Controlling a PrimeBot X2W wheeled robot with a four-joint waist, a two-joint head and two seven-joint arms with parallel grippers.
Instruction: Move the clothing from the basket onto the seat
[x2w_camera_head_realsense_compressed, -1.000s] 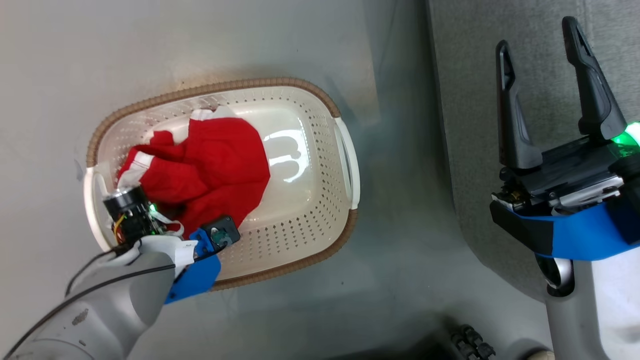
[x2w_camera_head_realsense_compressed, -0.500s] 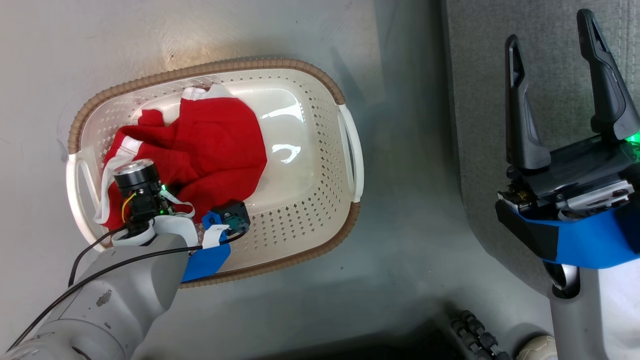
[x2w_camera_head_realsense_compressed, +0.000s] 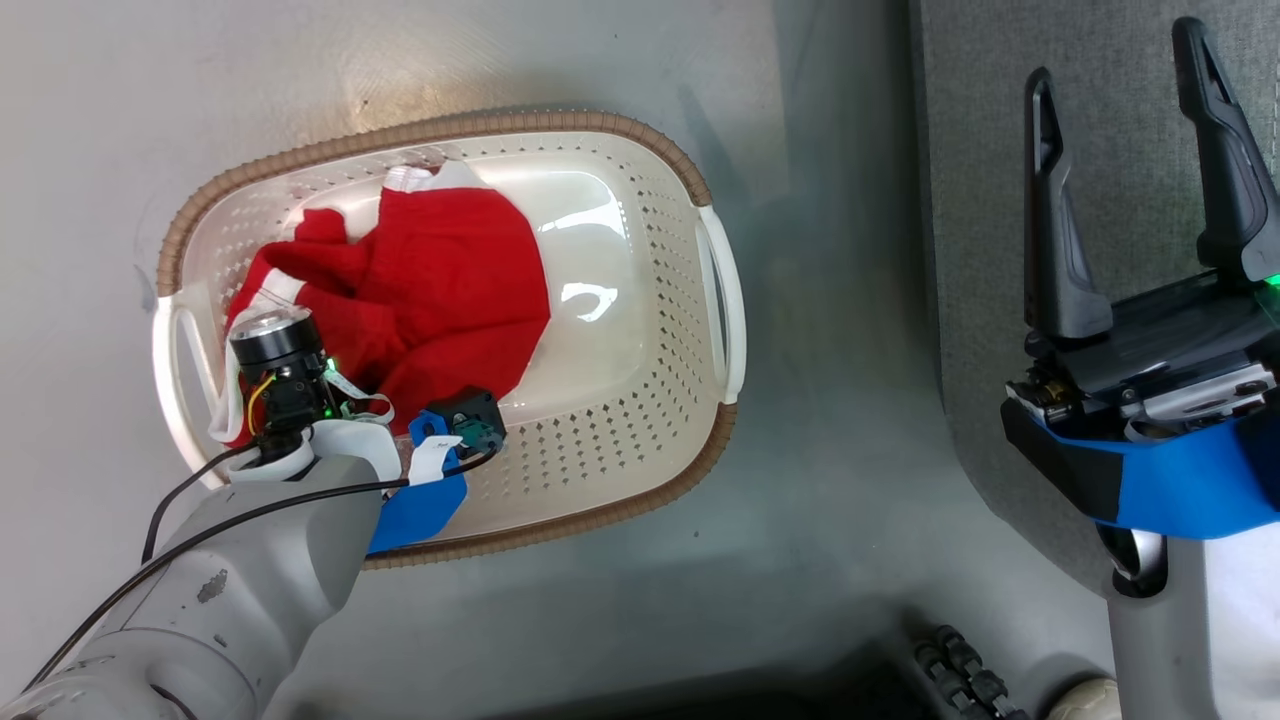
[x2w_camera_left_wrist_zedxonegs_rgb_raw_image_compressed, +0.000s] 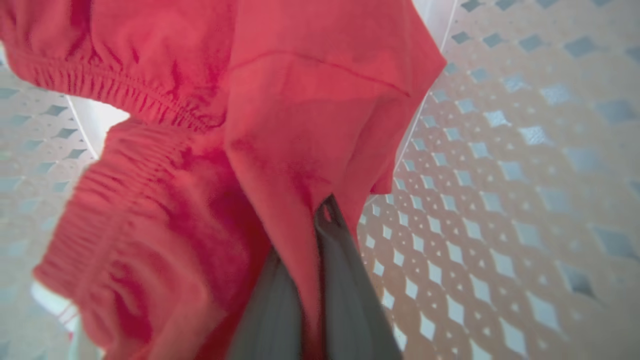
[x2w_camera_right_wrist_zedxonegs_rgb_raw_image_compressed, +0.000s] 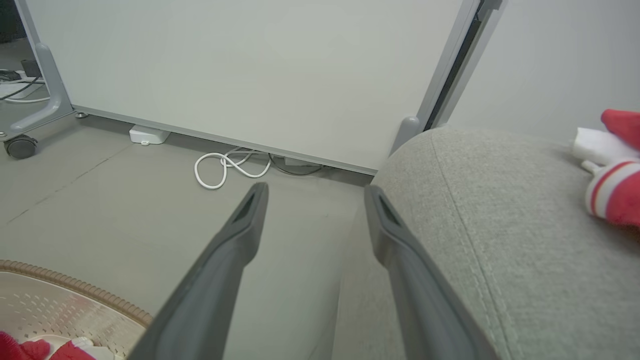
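Observation:
A red garment (x2w_camera_head_realsense_compressed: 450, 280) with white trim lies bunched in the left half of the cream perforated basket (x2w_camera_head_realsense_compressed: 560, 125) on the floor. My left arm (x2w_camera_head_realsense_compressed: 300, 470) reaches down into the basket over the garment's near edge. In the left wrist view, the left gripper (x2w_camera_left_wrist_zedxonegs_rgb_raw_image_compressed: 320, 215) is shut on a fold of the red garment (x2w_camera_left_wrist_zedxonegs_rgb_raw_image_compressed: 300, 100), its fingers pressed close with cloth between them. My right gripper (x2w_camera_head_realsense_compressed: 1115, 60) hangs open and holds nothing above the edge of the grey seat (x2w_camera_head_realsense_compressed: 1000, 200). A second red and white garment (x2w_camera_right_wrist_zedxonegs_rgb_raw_image_compressed: 617, 190) lies on the seat (x2w_camera_right_wrist_zedxonegs_rgb_raw_image_compressed: 500, 225).
Grey floor surrounds the basket, with a strip of it between basket and seat. In the right wrist view a white panel (x2w_camera_right_wrist_zedxonegs_rgb_raw_image_compressed: 250, 65) stands behind, with a coiled white cable (x2w_camera_right_wrist_zedxonegs_rgb_raw_image_compressed: 225, 167) at its foot and a wheeled stand leg (x2w_camera_right_wrist_zedxonegs_rgb_raw_image_compressed: 30, 115) at the left.
The head camera has shifted, so the whole picture slid. My left wrist has moved slightly farther over the garment in the basket. The right gripper stays open by the seat.

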